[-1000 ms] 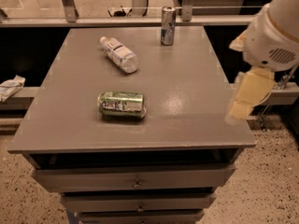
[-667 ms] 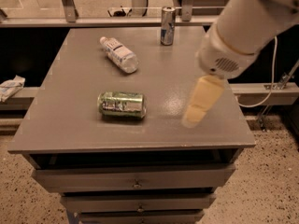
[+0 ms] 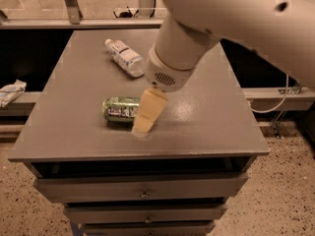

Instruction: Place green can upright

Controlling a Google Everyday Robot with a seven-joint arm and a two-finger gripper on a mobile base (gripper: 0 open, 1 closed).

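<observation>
The green can [image 3: 119, 109] lies on its side on the grey table top [image 3: 206, 117], left of centre, with its long axis running left to right. My gripper [image 3: 141, 127] is pale cream and points down at the table. It hangs just in front of the can's right end and covers that end. I cannot tell whether it touches the can. The large white arm [image 3: 231, 18] fills the upper right of the view.
A clear plastic bottle [image 3: 125, 57] with a white label lies on its side at the back left of the table. The arm hides the back middle of the table. Drawers [image 3: 142, 188] sit below the front edge. A white cloth [image 3: 11, 91] lies on a ledge to the left.
My arm has swung left across the table, from the right edge to the green can's right end. It now hides the slim can at the back. The green can has not moved.
</observation>
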